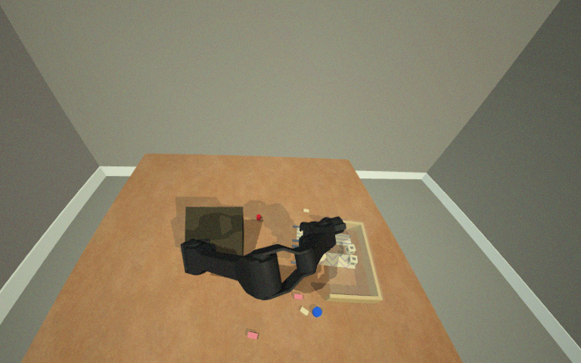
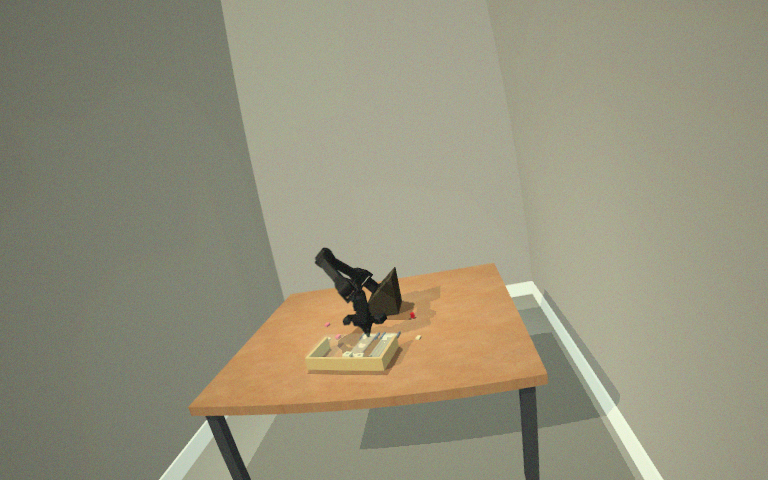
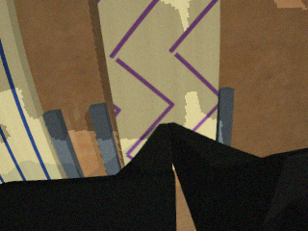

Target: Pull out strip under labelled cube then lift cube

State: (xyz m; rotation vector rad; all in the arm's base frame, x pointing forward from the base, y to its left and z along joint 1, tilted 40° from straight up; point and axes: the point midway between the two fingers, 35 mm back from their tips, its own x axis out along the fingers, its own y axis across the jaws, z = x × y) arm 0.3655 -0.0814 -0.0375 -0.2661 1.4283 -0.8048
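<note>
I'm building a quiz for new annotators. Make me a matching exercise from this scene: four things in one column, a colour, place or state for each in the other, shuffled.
Things:
1. zigzag-patterned strip
2. round blue disc
3. small red object
4. black parallel-jaw gripper

Descriptions:
A. shut, fingertips together, at the strip's near end
B. on the table beside the dark square panel
C. purple lines on a pale ground
D. on the table outside the tan tray's near corner

Pairs: 1-C, 2-D, 3-B, 4-A
</note>
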